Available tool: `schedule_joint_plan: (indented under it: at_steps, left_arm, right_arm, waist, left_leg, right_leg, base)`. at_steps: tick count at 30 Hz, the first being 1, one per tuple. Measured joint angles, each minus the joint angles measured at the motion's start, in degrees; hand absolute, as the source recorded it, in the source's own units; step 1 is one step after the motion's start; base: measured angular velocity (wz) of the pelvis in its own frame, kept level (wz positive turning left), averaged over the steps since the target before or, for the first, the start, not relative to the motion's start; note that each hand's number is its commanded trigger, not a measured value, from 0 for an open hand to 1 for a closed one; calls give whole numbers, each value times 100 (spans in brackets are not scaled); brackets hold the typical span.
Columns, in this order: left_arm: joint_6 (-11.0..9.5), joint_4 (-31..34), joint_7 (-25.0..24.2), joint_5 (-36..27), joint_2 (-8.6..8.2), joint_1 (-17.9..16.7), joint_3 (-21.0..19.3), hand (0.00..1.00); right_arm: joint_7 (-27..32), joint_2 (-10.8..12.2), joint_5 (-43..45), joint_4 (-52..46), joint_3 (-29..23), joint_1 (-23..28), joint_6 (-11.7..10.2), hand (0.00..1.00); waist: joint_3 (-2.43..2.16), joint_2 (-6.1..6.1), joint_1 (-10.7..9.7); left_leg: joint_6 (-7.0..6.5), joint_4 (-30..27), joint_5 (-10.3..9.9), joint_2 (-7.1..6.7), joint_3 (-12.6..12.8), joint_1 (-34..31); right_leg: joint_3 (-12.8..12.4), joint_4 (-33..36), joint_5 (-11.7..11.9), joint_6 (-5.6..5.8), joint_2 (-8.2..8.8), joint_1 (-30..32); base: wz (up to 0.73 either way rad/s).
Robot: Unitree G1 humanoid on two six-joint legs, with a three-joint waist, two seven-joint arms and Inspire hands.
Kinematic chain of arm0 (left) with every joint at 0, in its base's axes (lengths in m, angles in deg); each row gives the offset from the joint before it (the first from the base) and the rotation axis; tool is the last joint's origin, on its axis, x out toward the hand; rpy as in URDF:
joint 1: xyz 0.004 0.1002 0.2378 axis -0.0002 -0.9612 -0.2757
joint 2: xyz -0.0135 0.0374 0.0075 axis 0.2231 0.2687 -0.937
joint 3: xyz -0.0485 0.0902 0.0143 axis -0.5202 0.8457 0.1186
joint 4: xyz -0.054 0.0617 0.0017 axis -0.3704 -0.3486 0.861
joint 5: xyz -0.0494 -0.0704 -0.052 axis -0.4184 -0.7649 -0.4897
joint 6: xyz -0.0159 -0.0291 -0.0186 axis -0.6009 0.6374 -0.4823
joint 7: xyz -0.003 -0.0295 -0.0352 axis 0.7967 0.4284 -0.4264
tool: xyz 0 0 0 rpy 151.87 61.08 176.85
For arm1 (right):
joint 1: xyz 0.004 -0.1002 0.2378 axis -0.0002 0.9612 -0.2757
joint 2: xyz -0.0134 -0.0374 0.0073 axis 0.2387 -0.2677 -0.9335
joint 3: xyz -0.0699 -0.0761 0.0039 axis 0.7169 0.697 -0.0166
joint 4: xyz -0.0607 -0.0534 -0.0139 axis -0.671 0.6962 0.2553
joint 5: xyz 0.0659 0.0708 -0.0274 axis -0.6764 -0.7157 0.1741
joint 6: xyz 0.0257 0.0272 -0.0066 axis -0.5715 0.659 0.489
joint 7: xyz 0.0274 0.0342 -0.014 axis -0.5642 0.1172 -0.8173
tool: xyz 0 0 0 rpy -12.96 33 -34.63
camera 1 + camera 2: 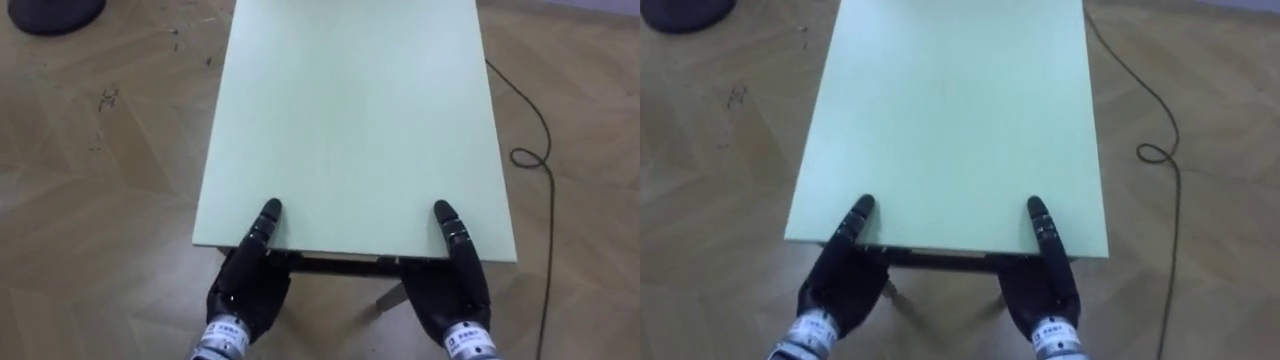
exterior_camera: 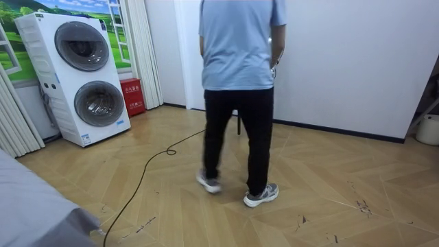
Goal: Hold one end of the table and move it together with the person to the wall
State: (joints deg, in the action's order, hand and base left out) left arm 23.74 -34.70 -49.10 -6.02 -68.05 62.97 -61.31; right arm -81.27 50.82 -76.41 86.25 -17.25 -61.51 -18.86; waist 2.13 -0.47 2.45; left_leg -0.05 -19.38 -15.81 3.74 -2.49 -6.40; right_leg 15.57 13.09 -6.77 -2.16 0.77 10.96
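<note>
- Looking down, we see the pale green table (image 1: 350, 120) above the wooden floor (image 1: 100, 200).
- Our left hand (image 1: 245, 285) and right hand (image 1: 452, 295) meet its near edge; whether they grasp it we cannot tell.

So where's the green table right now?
In the eye views the pale green table is straight before the robot, with the left hand and right hand at its near edge.
</note>
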Motion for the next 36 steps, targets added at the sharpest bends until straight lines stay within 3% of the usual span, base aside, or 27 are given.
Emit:
schedule_joint_plan:
  at_steps: [1, 2, 3, 4, 5, 7, 10, 15, 19, 21, 23, 25, 27, 28, 29, 31, 32, 36]
  left_arm:
    - [20, -13, 76, -18, -71, -5, 9, 100]
    - [68, -10, 79, -19, -69, -5, 11, 100]
    - [67, -5, 76, -19, -79, -5, 11, 100]
    - [67, 17, 74, -19, -71, -3, 22, 100]
    - [66, 16, 75, -28, -66, -1, 16, 100]
    - [67, 15, 87, -48, -56, -31, 25, 100]
    - [66, 14, 92, -86, -64, -68, 18, 100]
    - [47, 14, 93, -86, -125, -81, 43, 100]
    - [28, 13, 134, -239, -92, -91, 90, 100]
    - [22, 13, 144, -286, -50, -100, 118, 100]
    - [23, 12, 145, -305, -51, -115, 144, 100]
    - [31, -5, 165, -303, -54, -114, 175, 100]
    - [31, -15, 181, -302, -45, -114, 205, 100]
    - [31, -15, 201, -270, -51, -113, 253, 100]
    - [27, -16, 220, -272, -33, -114, 279, 100]
    - [11, -14, 224, -273, -34, -109, 270, 100]
    - [13, -16, 229, -272, -66, -113, 252, 100]
    - [13, -13, 233, -270, -51, -127, 224, 100]
  right_arm:
    - [3, -77, 28, 11, -10, -13, -27, 100]
    - [2, -130, 26, 9, 30, -28, -59, 100]
    - [2, -128, 25, 9, 33, -41, -78, 100]
    - [2, -116, 22, 9, 40, -44, -122, 100]
    - [7, -96, 21, 9, 20, -31, -127, 100]
    - [25, -106, 21, 9, 6, 5, -104, 100]
    - [51, -109, 24, 9, 18, -14, -54, 100]
    - [51, -116, 87, 8, 6, -42, -57, 100]
    - [82, -170, 134, 9, 51, -76, -68, 100]
    - [93, -201, 133, 7, 26, -73, -60, 100]
    - [102, -197, 132, 6, -8, -28, -41, 100]
    - [103, -196, 117, 3, -12, 20, -42, 100]
    - [130, -192, 125, 3, -54, 65, -9, 100]
    - [142, -162, 140, 3, -76, 104, -17, 100]
    - [147, -148, 144, 1, -77, 136, -29, 100]
    - [164, -149, 168, -14, -66, 98, -30, 100]
    - [174, -201, 163, -19, -68, 73, -26, 100]
    - [208, -196, 163, -18, -48, 22, -9, 100]
  waist:
    - [-8, -143, -122]
    - [-18, -178, -169]
    - [-17, -176, -207]
    - [-17, -175, -281]
    - [-11, -164, -415]
    - [-11, -155, -468]
    - [-11, -163, -232]
    - [-12, -165, -153]
    - [-8, -204, 120]
    - [-10, -211, 89]
    - [-9, -221, -62]
    - [-9, -221, -177]
    - [-9, -219, -335]
    - [-7, -216, -435]
    - [-13, -198, -493]
    - [-12, -182, -461]
    - [-14, -190, -356]
    - [-15, -183, -97]
  left_leg:
    - [99, 55, 20, 59, 182, 1]
    - [210, 213, 143, 169, 902, 1]
    - [203, 292, 215, 216, 1251, -2]
    - [160, 458, 320, 296, 1757, 19]
    - [168, 539, 415, 352, 1991, 45]
    - [173, 582, 472, 344, 2058, 96]
    - [173, 543, 472, 341, 2071, 68]
    - [92, 412, 520, 281, 2096, -138]
    - [5, 396, 539, 116, 2058, -116]
    - [-72, 377, 547, 31, 1895, -141]
    - [-222, 367, 571, -175, 1720, -216]
    - [-354, 371, 595, -314, 1601, -227]
    - [-446, 312, 597, -481, 1252, -273]
    - [-510, 211, 584, -583, 987, -328]
    - [-545, 138, 572, -677, 790, -363]
    - [-568, 52, 582, -787, 676, -469]
    - [-573, 53, 586, -850, 654, -501]
    - [-550, 82, 619, -848, 533, -522]
  right_leg:
    - [226, 60, 102, -80, 57, -63]
    - [399, 60, 96, -84, 102, -100]
    - [440, 59, 96, -84, 118, -117]
    - [475, 51, 93, -81, 117, -175]
    - [494, 44, 85, -68, 121, -258]
    - [506, 45, 50, -12, 127, -362]
    - [662, 45, 18, 32, 154, -410]
    - [897, 74, -33, 109, 293, -467]
    - [1062, 352, -124, 232, 539, -469]
    - [1070, 551, -203, 319, 691, -469]
    - [1074, 799, -321, 447, 872, -487]
    - [814, 1027, -400, 539, 1006, -485]
    - [475, 1272, -465, 590, 1075, -484]
    - [139, 1398, -524, 580, 1070, -467]
    - [-287, 1324, -663, 544, 989, -449]
    - [-738, 874, -747, 537, 721, -383]
    - [-734, 755, -783, 581, 690, -373]
    - [-593, 675, -752, 562, 654, -507]
  base:
    - [93]
    - [100]
    - [96]
    - [114]
    - [114]
    - [73]
    - [23]
    - [51]
    - [24]
    - [56]
    - [88]
    - [95]
    - [104]
    - [107]
    - [96]
    - [54]
    - [29]
    - [24]
